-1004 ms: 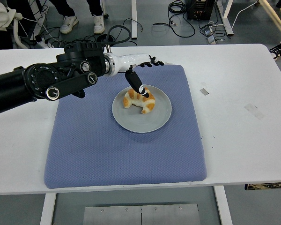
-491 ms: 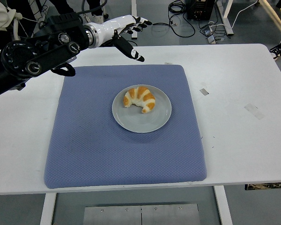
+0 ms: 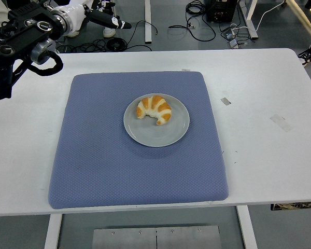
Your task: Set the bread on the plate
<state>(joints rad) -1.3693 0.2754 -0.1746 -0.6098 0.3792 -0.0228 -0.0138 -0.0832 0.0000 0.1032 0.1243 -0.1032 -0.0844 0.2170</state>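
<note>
- Head view: bread (image 3: 154, 109) lies on grey plate (image 3: 156, 120), centre frame, on blue mat (image 3: 119, 155) over white worktop (image 3: 264, 135).
- Left hand (image 3: 101, 14) upper left of frame, fingers spread, grasping nothing, well apart from plate.

Left hand (image 3: 101, 13) at far left, partly cut by the top edge; finger pose unclear. Left arm (image 3: 20, 44) cut off at left edge. Shoes of people (image 3: 110, 32) far back, mostly hidden behind the hand.

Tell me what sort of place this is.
Probably a robotics lab or test room: a white table with a staged blue mat, loose cables on the floor, and the robot's left hand raised.
</note>
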